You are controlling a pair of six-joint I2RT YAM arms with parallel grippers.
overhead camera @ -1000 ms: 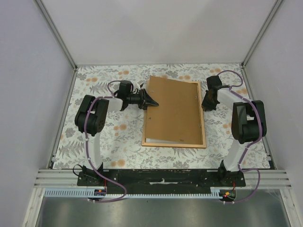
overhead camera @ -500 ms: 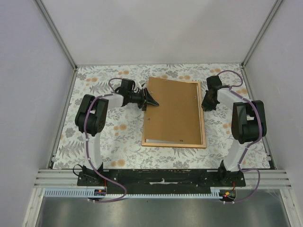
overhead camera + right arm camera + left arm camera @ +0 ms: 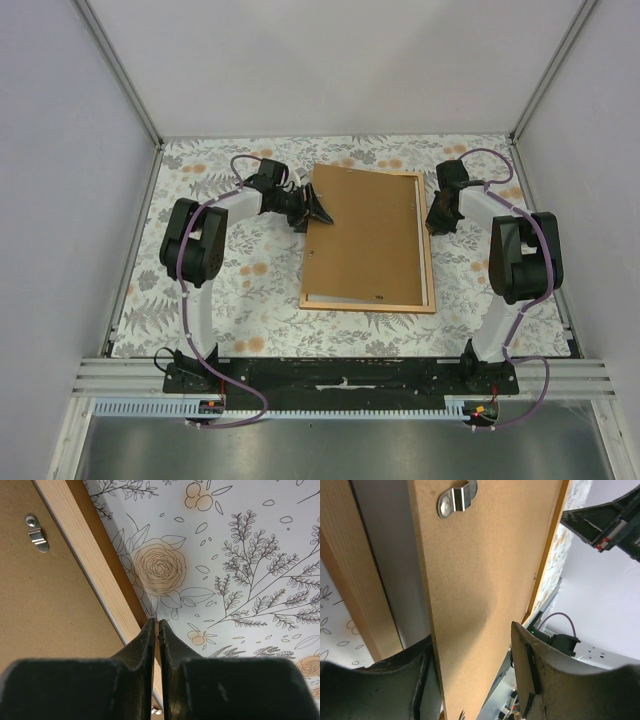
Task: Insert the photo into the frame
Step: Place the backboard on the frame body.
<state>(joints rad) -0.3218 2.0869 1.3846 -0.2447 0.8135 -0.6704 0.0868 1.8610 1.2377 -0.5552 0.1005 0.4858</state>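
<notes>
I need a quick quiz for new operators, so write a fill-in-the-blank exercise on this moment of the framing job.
1. The left gripper is ___, with the edge of the backing board between its jaws.
2. The right gripper is ___, just beside the frame.
3. The frame lies on a tablecloth printed with ___.
4. The small clip on the backing board is made of ___.

Missing words: open; shut; flowers; metal
</notes>
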